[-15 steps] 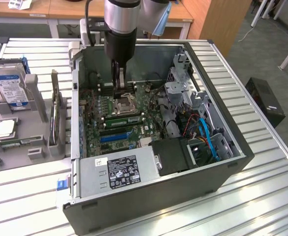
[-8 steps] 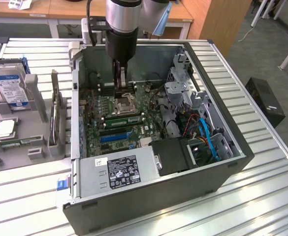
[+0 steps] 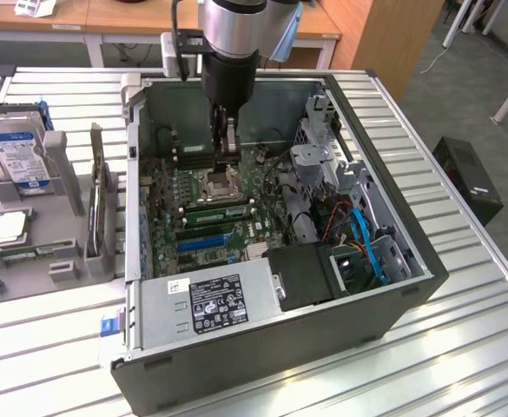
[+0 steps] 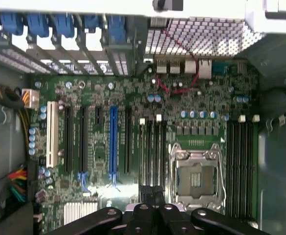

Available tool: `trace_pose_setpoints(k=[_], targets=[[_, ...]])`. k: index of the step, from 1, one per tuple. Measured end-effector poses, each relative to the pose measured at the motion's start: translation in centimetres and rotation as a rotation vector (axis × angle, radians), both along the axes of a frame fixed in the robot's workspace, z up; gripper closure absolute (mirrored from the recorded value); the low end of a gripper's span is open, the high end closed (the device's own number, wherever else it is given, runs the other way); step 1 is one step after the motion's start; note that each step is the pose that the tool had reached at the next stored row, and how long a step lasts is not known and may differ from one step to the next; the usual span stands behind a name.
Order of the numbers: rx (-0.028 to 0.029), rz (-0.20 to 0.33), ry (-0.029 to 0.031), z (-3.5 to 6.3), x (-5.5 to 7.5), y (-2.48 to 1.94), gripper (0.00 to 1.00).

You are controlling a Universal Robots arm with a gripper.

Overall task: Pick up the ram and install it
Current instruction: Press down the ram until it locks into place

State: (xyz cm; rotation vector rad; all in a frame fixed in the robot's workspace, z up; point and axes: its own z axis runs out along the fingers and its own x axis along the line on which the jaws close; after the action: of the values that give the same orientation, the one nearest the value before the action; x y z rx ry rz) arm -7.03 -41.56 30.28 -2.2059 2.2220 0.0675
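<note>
My gripper (image 3: 227,155) reaches down into the open computer case (image 3: 392,261), over the motherboard (image 3: 236,228) near the CPU socket (image 3: 221,185). Its fingers are shut together, and I see nothing clearly held between them. In the wrist view the gripper (image 4: 155,196) has its tips meeting above the black memory slots (image 4: 152,152) beside the CPU socket (image 4: 196,176). A long narrow green strip (image 3: 214,214) runs along those slots in the exterior view; I cannot tell whether it is the ram. More memory slots (image 4: 240,166) lie on the socket's other side.
A grey parts tray (image 3: 58,261) on the exterior view's left holds a hard drive (image 3: 15,152) and a green card (image 3: 102,195) standing on edge. The power supply (image 3: 214,304), drive cage (image 3: 319,165) and blue cables (image 3: 366,243) crowd the case's near and right sides.
</note>
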Motion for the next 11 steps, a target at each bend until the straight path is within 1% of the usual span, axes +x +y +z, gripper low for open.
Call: trace_pose_setpoints(k=[6,11], targets=[[0.0,0.0,0.0036,0.0,1.7,0.0,0.89],[0.0,0.0,0.0038,0.0,1.7,0.0,0.89]])
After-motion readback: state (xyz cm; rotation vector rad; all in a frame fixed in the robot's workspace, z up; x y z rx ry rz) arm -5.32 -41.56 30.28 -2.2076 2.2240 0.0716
